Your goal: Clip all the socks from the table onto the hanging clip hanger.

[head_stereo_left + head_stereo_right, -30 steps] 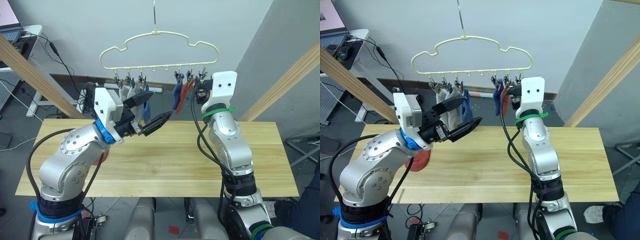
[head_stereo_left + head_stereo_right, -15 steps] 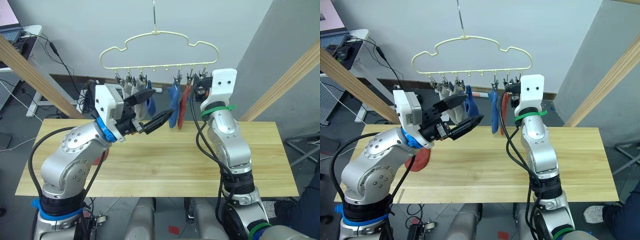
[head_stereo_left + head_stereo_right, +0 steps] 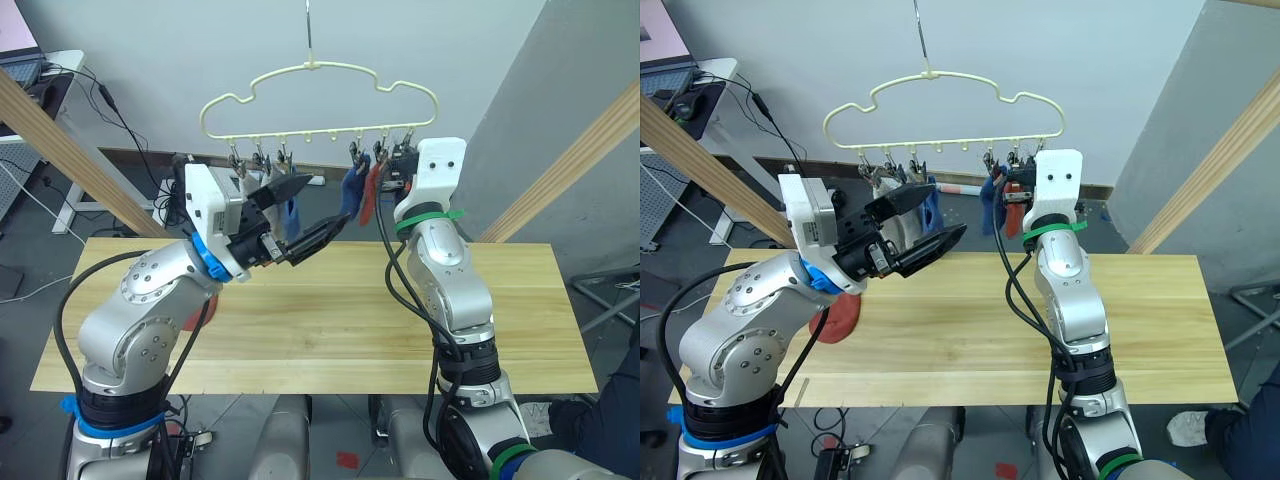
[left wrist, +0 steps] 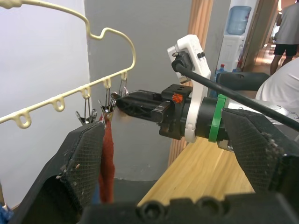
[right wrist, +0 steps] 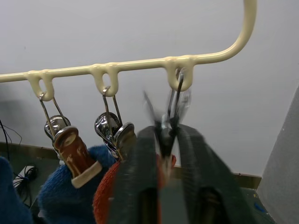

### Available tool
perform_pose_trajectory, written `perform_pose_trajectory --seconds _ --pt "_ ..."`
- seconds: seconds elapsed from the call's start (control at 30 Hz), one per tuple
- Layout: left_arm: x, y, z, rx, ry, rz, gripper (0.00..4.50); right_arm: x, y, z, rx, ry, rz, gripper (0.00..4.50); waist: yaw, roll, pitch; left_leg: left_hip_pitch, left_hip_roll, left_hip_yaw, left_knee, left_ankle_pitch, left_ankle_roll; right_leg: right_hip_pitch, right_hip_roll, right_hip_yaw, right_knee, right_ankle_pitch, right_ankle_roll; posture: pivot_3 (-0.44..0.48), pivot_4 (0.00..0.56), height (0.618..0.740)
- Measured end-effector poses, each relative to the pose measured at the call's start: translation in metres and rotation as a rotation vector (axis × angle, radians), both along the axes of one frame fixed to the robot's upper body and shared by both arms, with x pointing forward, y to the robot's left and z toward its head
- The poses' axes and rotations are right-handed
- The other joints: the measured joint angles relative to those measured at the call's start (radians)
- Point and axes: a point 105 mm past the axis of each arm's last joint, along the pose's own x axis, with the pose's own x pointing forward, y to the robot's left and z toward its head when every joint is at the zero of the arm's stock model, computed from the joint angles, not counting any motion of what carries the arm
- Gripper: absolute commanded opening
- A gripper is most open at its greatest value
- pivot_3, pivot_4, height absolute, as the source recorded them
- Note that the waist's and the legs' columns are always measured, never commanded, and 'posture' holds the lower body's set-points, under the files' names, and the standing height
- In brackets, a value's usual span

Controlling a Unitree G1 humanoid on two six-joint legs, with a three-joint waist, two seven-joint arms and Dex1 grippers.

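Note:
The pale yellow clip hanger [image 3: 318,68] hangs above the far edge of the table [image 3: 340,320]. Light grey socks [image 3: 255,183] and a blue sock [image 3: 291,215] hang from its left clips, partly behind my left gripper [image 3: 312,210], which is open and empty just in front of them. Another blue sock [image 3: 350,192] and a rust-red sock [image 3: 367,195] hang on the right. My right gripper [image 3: 398,168] is up at the end clip [image 5: 166,126], its fingers [image 5: 135,172] shut on that clip, with rust-red fabric [image 5: 105,198] right below.
Thick wooden poles slant up at the left [image 3: 70,150] and the right [image 3: 570,170] of the table. A rust-red patch [image 3: 835,320] shows behind my left arm; what it is I cannot tell. A desk with cables [image 3: 40,70] stands far left.
My right gripper has shifted slightly left at the end clip. The blue and rust-red socks on the right have swung. My left gripper has stayed open in about the same place.

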Motion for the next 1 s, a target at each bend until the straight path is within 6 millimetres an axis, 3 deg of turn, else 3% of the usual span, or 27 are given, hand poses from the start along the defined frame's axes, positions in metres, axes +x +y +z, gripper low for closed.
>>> perform_pose_trajectory --seconds 0.3,0.53,1.0 --pt "0.0007 0.0013 -0.004 0.006 0.01 0.013 4.43 0.0 0.0017 0.0062 0.003 -0.02 0.004 0.02 0.0 0.0 0.0 0.0 0.0 0.0 0.0 0.0 0.0 0.0 0.0 0.0 0.0 0.0 0.0 0.238 0.329 0.74" --pt "0.001 0.0012 -0.0043 0.011 0.007 0.016 4.43 0.0003 0.0012 0.0056 -0.002 -0.018 0.002 2.3 0.0 0.0 0.0 0.0 0.0 0.0 0.0 0.0 0.0 0.0 0.0 0.0 0.0 0.0 0.0 0.235 0.335 0.74" --pt "0.0022 0.002 -0.005 0.023 0.001 0.029 4.43 0.0049 0.0071 0.0052 0.01 0.002 0.005 2.3 0.0 0.0 0.0 0.0 0.0 0.0 0.0 0.0 0.0 0.0 0.0 0.0 0.0 0.0 0.0 0.235 0.341 0.74"
